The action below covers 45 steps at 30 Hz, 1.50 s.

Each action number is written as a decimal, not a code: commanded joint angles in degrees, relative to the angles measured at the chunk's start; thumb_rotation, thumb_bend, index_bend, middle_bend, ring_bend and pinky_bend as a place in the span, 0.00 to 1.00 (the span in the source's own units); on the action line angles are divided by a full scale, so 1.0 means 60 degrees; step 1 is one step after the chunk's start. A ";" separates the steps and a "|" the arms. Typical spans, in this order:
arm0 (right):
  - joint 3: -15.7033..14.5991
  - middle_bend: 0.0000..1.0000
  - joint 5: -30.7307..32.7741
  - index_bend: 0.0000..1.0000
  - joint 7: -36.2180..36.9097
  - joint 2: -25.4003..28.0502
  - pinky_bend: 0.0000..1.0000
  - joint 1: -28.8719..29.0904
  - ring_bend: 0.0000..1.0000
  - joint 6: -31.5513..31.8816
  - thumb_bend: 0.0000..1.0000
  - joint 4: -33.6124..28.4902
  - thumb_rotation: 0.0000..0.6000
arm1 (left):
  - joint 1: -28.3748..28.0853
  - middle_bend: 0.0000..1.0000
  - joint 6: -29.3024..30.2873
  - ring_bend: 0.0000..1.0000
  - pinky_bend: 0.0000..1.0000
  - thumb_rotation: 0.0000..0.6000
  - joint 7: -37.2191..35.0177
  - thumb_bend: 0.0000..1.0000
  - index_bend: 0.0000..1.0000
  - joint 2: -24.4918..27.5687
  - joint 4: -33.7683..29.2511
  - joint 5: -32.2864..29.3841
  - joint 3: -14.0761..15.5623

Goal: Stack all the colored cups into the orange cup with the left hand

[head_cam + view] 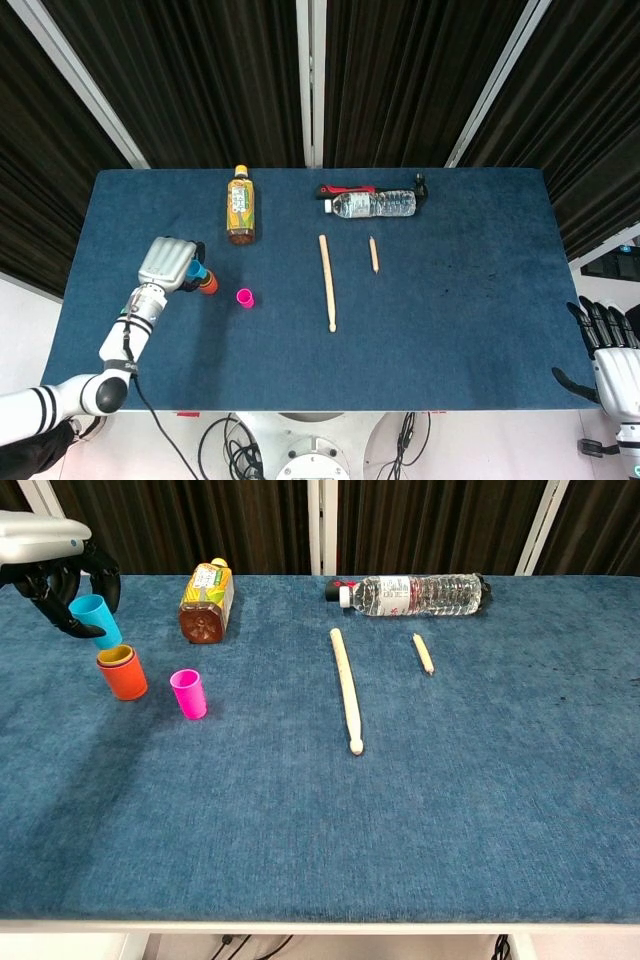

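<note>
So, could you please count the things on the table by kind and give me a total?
Cups: 4 – blue cup, orange cup, yellow cup, pink cup
Bottles: 2 – tea bottle, water bottle
Wooden sticks: 2 – long stick, short stick
Tools: 1 – red-and-black tool
Total: 9
</note>
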 commanded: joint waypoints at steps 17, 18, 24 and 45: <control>0.0045 0.00 0.0200 0.00 0.0155 -0.0048 0.00 -0.0006 0.00 -0.0119 0.10 0.0190 1.00 | -0.0184 0.40 0.0024 0.49 0.41 1.00 0.0071 0.29 0.32 -0.0324 0.0358 -0.0197 0.0401; 0.0043 0.00 0.0203 0.00 0.0161 -0.0054 0.00 -0.0005 0.00 -0.0126 0.10 0.0197 1.00 | -0.0171 0.36 0.0081 0.46 0.39 1.00 0.0038 0.28 0.28 -0.0328 0.0345 -0.0129 0.0398; 0.0050 0.00 0.0216 0.00 0.0152 -0.0078 0.00 0.0007 0.00 -0.0154 0.10 0.0211 1.00 | -0.0071 0.32 0.0434 0.41 0.37 1.00 -0.0083 0.26 0.24 -0.0242 0.0076 0.0246 0.0400; -0.0001 0.00 0.0228 0.00 0.0193 -0.0071 0.00 0.0011 0.00 -0.0248 0.10 0.0250 1.00 | -0.0456 0.33 0.0842 0.38 0.35 1.00 0.1644 0.22 0.26 -0.0992 -0.1325 0.0974 0.0973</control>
